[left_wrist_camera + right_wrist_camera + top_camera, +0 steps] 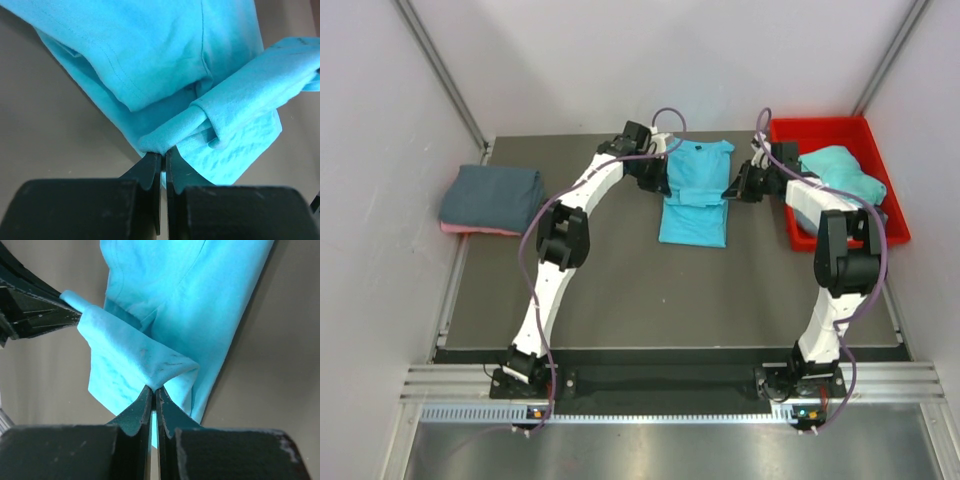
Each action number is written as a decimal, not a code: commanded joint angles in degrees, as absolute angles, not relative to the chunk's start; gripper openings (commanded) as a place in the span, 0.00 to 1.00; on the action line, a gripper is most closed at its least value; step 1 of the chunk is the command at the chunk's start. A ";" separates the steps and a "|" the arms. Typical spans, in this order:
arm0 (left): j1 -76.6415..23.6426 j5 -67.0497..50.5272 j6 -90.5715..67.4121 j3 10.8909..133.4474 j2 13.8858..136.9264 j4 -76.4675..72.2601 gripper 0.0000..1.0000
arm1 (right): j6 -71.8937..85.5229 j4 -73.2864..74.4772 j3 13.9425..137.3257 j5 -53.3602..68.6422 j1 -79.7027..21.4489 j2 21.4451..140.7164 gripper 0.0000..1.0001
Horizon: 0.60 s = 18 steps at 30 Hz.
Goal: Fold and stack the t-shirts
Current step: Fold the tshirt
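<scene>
Pale walls close in a dark grey bench [620, 290]. At its far right corner sits a red bin [825, 123] with a crumpled teal shirt [840, 170] inside, partly hidden behind the right arm. Against the left edge of the bench, a folded slate-grey shirt [492, 197] rests on a pink shirt [470, 231], of which only a thin edge shows along the near side. Toward the far middle lies a turquoise shirt [695, 205], its near part flat on the bench. Both arms reach to it, one on each side. The left pincer [163, 156] is closed down to a sliver, its tips clamped on a bunched fold at the shirt's left edge. The right pincer [154, 392] is likewise all but shut, nipping the corner of a lifted fold at the shirt's right edge. In the right wrist view, that strip of cloth runs across to the left pincer's tips, raised above the rest of the shirt.
</scene>
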<state>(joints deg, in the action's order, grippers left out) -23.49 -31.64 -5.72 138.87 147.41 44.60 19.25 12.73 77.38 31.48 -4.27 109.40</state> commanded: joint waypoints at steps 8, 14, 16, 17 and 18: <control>-22.50 -27.25 -7.21 141.94 148.80 38.50 0.03 | 17.58 9.23 80.33 28.66 -3.78 109.95 0.00; -22.41 -24.87 -7.91 145.28 145.83 35.25 0.61 | 15.12 10.80 80.51 24.63 -3.69 107.94 0.34; -22.24 -24.26 -7.82 143.89 142.93 35.68 0.65 | 14.85 11.69 80.07 23.38 -3.34 106.18 0.40; -21.71 -24.26 -8.17 138.57 138.73 35.42 0.68 | 15.11 12.30 79.46 23.47 -2.90 104.26 0.42; -21.45 -25.91 -8.61 134.86 136.17 34.64 0.68 | 15.47 12.65 77.97 23.81 -2.73 103.28 0.44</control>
<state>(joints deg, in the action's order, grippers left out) -22.55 -25.63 -7.90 139.52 146.52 37.74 16.60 12.75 78.00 25.52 -3.81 109.49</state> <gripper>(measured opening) 0.675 0.427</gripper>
